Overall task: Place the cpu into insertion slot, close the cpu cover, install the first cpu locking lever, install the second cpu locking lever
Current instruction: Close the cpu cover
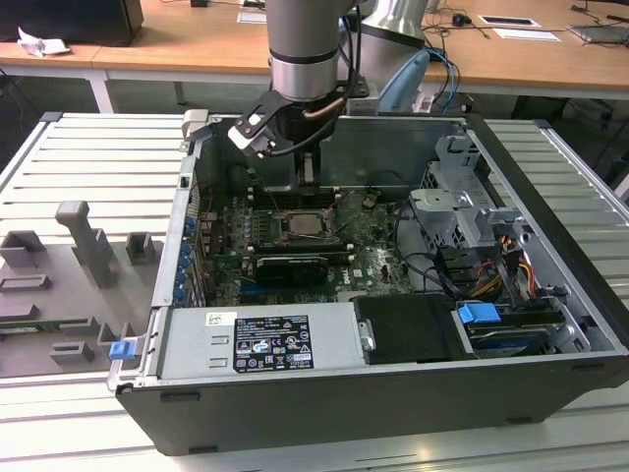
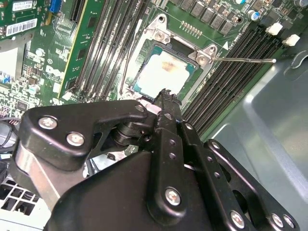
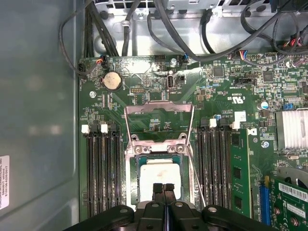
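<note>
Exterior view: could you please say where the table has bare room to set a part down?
The table is bare between the grey fixtures and the desks, and at the exterior view's right of the computer case. Inside it, cables crowd.

My desk: pale slatted metal, ribs running across exterior view, left to right. Grey moulded fixtures rest on it at exterior view's left. Beyond my desk: row of wooden desks on white frames, carrying crumpled paper and flat white sheets. Lighting even; soft glare on slats.
</note>
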